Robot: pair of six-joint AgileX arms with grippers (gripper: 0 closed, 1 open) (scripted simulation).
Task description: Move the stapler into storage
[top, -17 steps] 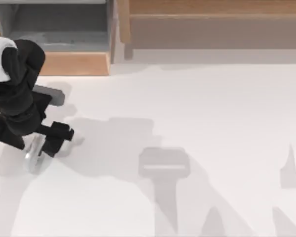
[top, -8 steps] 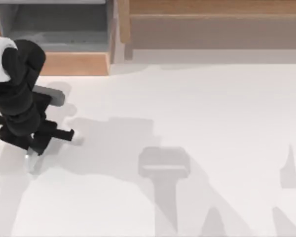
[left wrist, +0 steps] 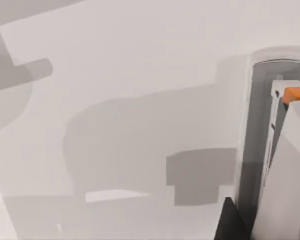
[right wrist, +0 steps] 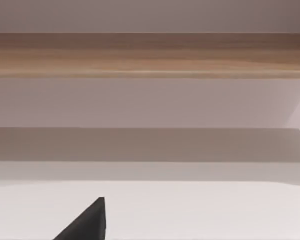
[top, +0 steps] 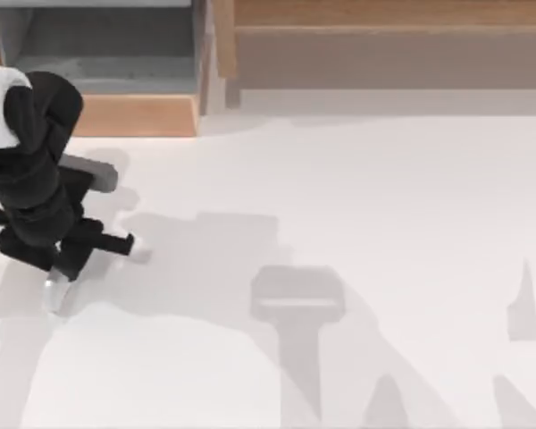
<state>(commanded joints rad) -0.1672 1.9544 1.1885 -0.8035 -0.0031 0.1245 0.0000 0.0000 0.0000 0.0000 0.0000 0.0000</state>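
The stapler (top: 54, 290) lies on the white table at the far left of the top view, and just its pale end pokes out from under my left arm. My left gripper (top: 82, 257) hangs directly over it, reaching down to it. In the left wrist view the stapler (left wrist: 257, 125) is a slim white body with a dark strip and a rounded end. Its white upper arm has an orange patch (left wrist: 296, 94). The storage drawer (top: 134, 116) stands pulled out at the back left, its grey inside showing.
A wider tan wood unit (top: 384, 36) runs along the back edge to the right of the drawer and also shows as a wood unit (right wrist: 150, 55) in the right wrist view. A dark wedge of my right gripper (right wrist: 85, 225) sits low there.
My left gripper has dropped onto the stapler and turned slightly, covering most of it. Over the last half second it has hardly moved.
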